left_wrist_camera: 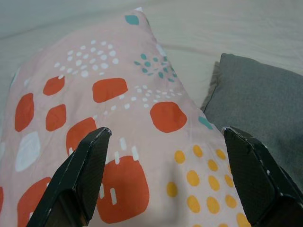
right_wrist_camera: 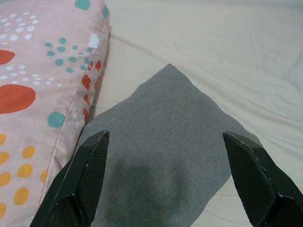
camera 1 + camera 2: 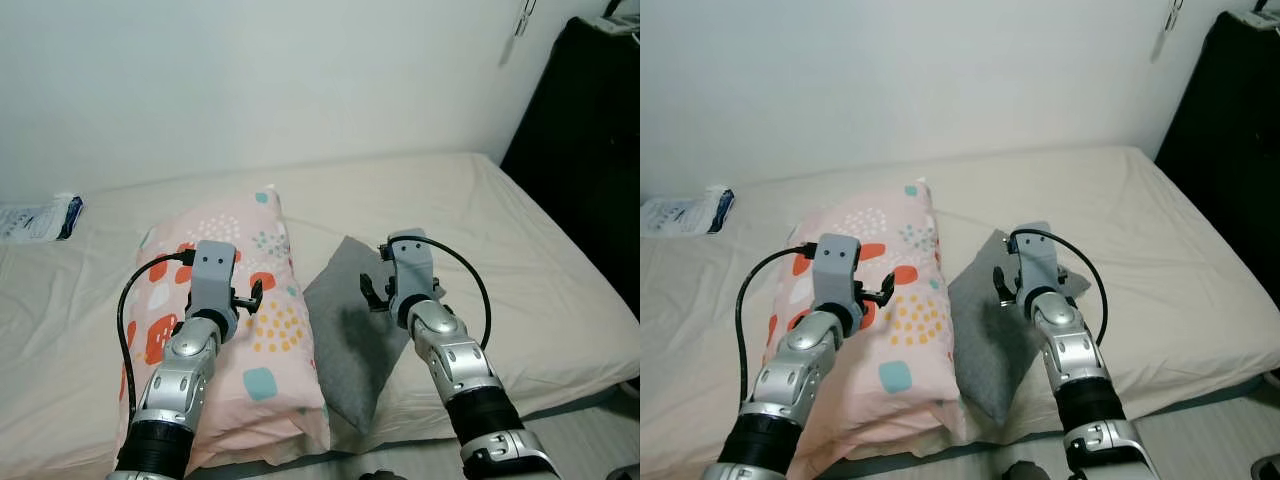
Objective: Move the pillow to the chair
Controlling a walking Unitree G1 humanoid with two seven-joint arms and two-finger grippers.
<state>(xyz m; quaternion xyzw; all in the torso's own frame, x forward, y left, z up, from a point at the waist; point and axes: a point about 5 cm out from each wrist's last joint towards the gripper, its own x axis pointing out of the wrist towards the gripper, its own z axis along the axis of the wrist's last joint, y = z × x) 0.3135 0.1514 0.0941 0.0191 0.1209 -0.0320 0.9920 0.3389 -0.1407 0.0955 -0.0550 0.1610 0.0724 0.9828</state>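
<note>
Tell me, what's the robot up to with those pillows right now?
Left gripper open, above the pink patterned pillow. Right gripper open, above the grey pillow. Both pillows lie on the bed, neither gripped. Nothing in the way.

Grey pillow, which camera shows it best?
The right wrist view: the grey pillow lies mostly between the open right gripper's fingers, upper edges clear. Both eye views show it partly hidden behind the right arm. The left wrist view catches just one corner beside the patterned pillow.
</note>
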